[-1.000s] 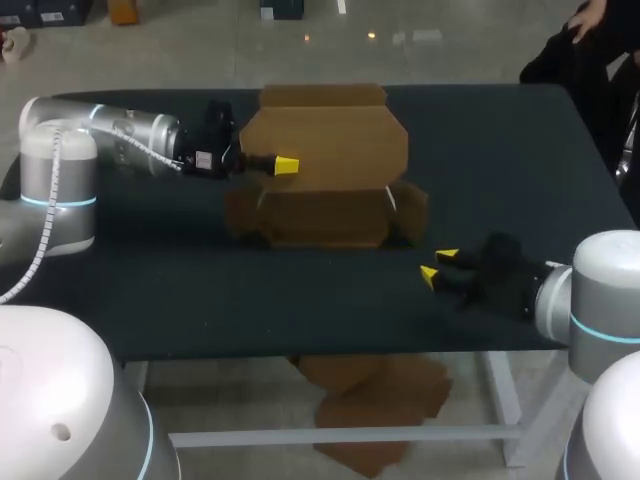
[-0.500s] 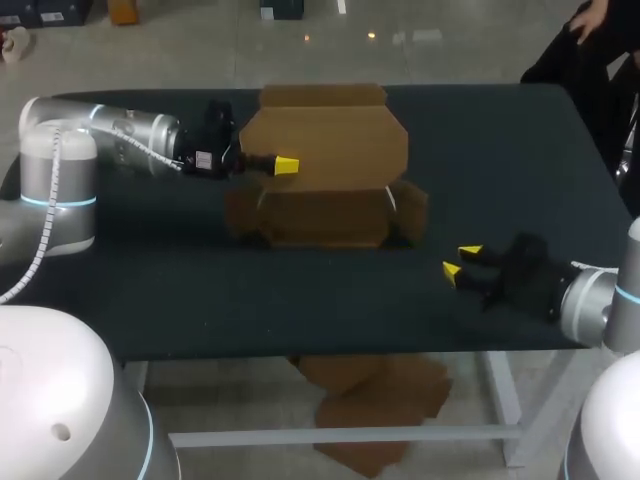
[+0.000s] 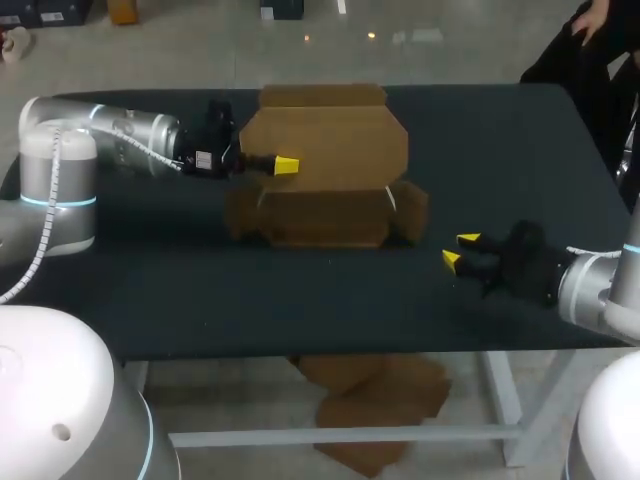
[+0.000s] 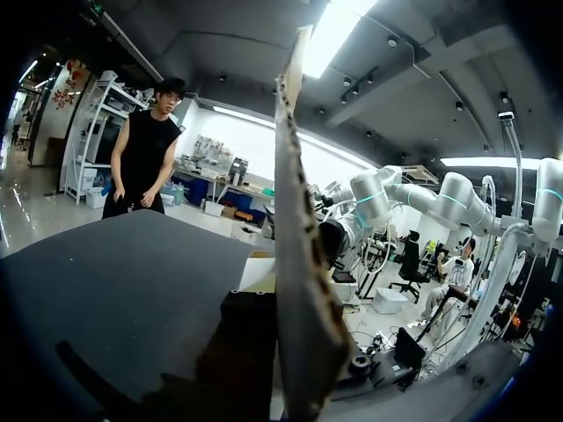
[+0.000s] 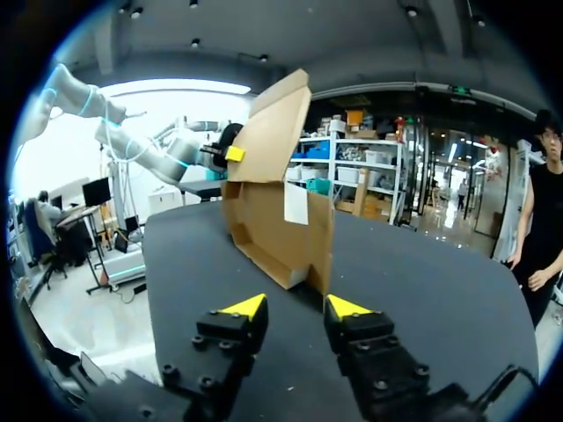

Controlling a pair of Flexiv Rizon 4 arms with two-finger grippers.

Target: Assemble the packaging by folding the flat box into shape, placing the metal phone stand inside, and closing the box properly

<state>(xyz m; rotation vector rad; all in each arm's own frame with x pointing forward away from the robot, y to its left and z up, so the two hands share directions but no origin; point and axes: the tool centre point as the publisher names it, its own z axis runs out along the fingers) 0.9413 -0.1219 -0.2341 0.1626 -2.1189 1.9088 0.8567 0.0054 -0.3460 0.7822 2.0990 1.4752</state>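
My left gripper [image 3: 285,164] pinches the raised lid flap of the cardboard box [image 3: 320,215] at mid-table [image 3: 200,300]. My right gripper [image 3: 460,249] hovers empty beside the box, fingers slightly apart.

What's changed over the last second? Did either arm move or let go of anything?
The right pincer, open and empty, drew back from the cardboard box toward its own side of the table. Nothing was grasped or released. The left pincer stays clamped on the box's raised flap; the box has not shifted.
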